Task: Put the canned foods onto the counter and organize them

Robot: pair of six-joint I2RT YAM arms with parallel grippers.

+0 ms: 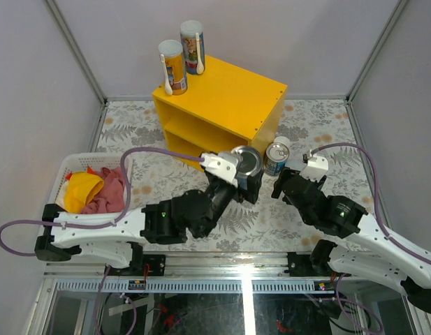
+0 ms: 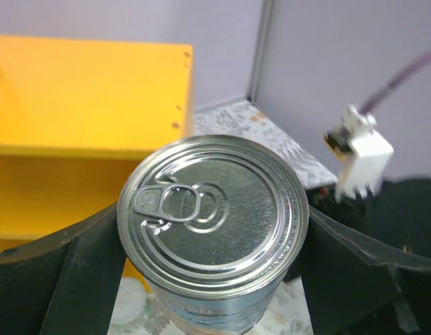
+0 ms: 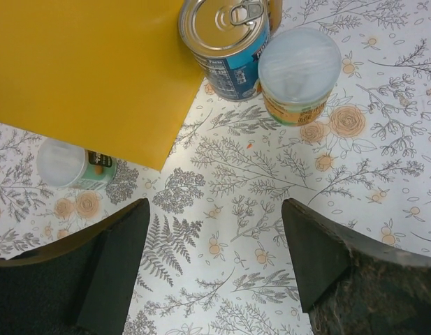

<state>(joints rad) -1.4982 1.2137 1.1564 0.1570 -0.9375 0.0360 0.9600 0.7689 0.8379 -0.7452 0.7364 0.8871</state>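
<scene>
My left gripper (image 2: 212,234) is shut on a wide steel pull-tab can (image 2: 212,209), held above the table by the yellow counter's (image 1: 222,98) front right corner; the top view shows the same can (image 1: 247,162). Two tall tubes, one yellow and one blue, stand on the counter's back left corner. My right gripper (image 3: 215,244) hangs open over bare tablecloth. Ahead of it stand a blue-labelled steel can (image 3: 225,35), a short pale-lidded can (image 3: 299,66) touching it, and a small green-labelled can (image 3: 68,166) by the counter's edge (image 3: 82,70).
A white laundry basket (image 1: 65,174) holding yellow and pink cloths sits at the left of the table. Grey walls with metal posts close in the back and both sides. The flowered tablecloth (image 1: 327,125) lies under everything.
</scene>
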